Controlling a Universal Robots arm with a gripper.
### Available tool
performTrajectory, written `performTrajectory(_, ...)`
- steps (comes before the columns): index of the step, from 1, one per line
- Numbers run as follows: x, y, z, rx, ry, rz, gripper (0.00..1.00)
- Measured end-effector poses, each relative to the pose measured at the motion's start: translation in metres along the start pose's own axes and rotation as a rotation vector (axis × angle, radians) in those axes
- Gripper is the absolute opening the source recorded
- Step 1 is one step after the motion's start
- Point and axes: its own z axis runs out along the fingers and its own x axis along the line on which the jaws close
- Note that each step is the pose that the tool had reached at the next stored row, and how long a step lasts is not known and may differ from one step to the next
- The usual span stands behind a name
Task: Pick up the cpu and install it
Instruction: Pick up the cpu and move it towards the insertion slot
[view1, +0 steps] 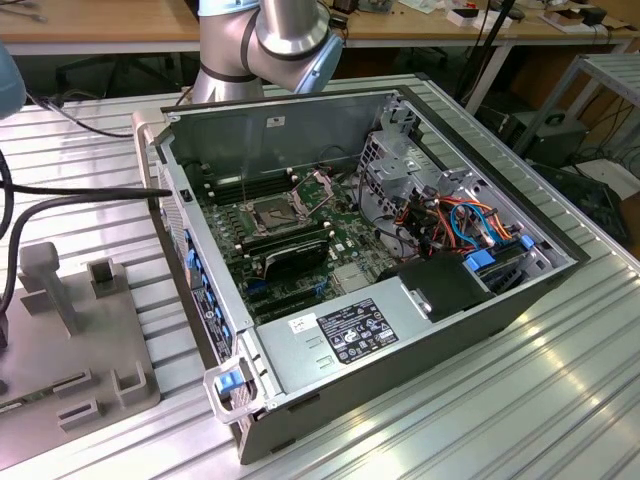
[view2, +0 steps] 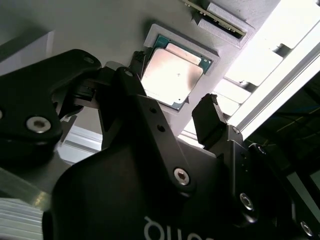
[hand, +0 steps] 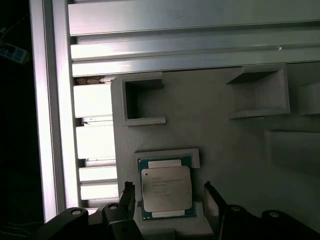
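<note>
1. The cpu (hand: 166, 188) lies flat, metal lid up, in a shallow pocket of the grey tray (hand: 215, 145), which rests on the ribbed table (hand: 175, 45).
2. The gripper (hand: 170, 202) hangs right over it. The jaws stand wide, one on each side of the chip, and both wrist views show them apart from its edges.
3. We judge the cpu light, thin and stiff, so weight is no concern and a gentle squeeze should carry it.
4. The lid looks smooth and probably slippery, and it offers nothing to pinch from above.
5. The best hold, we think, is on the two opposite edges that the fingers (hand: 212, 200) face, where the pocket's rim seems to leave room.
6. We take it for fragile. The underside, hidden here, would not bear scraping or a drop, and a tilted grip could jam it in the pocket.
7. In the exterior view the open case (view1: 290, 125) holds the socket (view1: 275, 212), well apart from the grey tray at the exterior view's left.
</note>
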Motion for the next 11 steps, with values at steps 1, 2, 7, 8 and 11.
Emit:
performTrajectory(1,0.0000,0.0000,0.0017,0.0000,0.0000,0.000,0.66)
performTrajectory(2,0.0000,-0.0001,0.0031,0.0000,0.0000,0.000,0.66)
performTrajectory(7,0.0000,-0.0003,0.0088,0.0001,0.0001,0.000,0.66)
performTrajectory(8,0.0000,-0.0003,0.0101,0.0001,-0.0001,0.000,0.66)
performTrajectory(11,0.0000,-0.0004,0.0115,0.0001,0.0000,0.000,0.66)
